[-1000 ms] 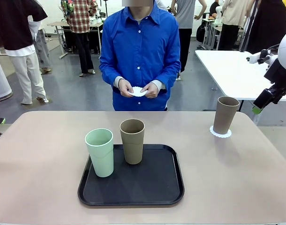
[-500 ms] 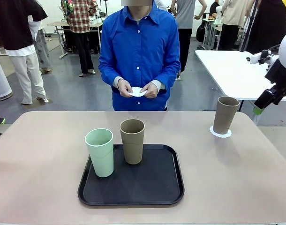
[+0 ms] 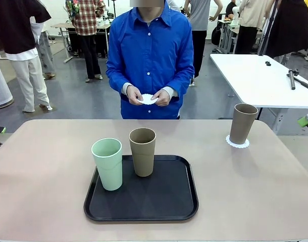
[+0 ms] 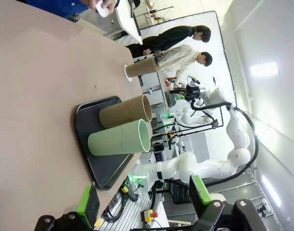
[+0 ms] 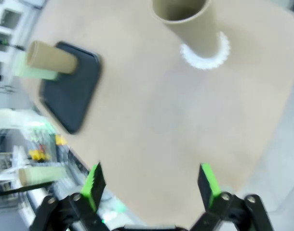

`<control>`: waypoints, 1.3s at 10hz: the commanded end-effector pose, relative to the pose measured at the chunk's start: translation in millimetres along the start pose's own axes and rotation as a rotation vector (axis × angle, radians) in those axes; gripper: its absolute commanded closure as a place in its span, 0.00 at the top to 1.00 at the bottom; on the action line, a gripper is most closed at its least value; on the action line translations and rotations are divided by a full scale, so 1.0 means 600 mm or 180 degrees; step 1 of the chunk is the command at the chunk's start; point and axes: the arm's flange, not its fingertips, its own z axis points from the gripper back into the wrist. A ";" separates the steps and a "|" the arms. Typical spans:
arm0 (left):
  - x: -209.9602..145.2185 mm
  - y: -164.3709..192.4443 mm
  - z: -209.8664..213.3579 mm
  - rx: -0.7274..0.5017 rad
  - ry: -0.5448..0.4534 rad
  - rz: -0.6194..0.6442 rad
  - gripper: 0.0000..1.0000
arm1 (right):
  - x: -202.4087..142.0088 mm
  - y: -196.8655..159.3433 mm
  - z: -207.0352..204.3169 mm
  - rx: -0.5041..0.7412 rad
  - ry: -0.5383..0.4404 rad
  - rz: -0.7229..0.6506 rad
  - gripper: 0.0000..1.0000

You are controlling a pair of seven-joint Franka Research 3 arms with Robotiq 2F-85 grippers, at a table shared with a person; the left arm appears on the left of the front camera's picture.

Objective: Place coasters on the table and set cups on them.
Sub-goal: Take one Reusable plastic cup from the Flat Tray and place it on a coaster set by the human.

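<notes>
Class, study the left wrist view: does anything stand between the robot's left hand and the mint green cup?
Nothing visible does. Ahead of the open left hand lie bare table and the rim of the tray, then the mint green cup.

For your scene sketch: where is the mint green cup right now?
Front view: the mint green cup stands on the black tray's left side, just left of a tan-brown cup.

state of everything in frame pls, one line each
far brown cup, upright on the placed coaster
placed coaster, flat on the table
second coaster, held in the person's hands
green cup, upright on the tray
near brown cup, upright on the tray
tray, flat on the table
left end effector, open, empty
right end effector, open, empty
</notes>
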 end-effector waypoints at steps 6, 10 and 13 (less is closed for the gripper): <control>-0.002 -0.002 0.002 -0.0026 -0.0007 -0.0029 1.00 | -0.057 -0.208 0.000 0.1635 -0.0573 -0.0988 1.00; -0.002 -0.002 0.002 -0.0026 -0.0007 -0.0029 1.00 | -0.093 -0.224 0.002 0.1685 -0.0864 -0.1144 1.00; -0.002 -0.002 0.002 -0.0026 -0.0007 -0.0029 1.00 | -0.104 -0.232 0.007 0.1624 -0.0796 -0.1082 1.00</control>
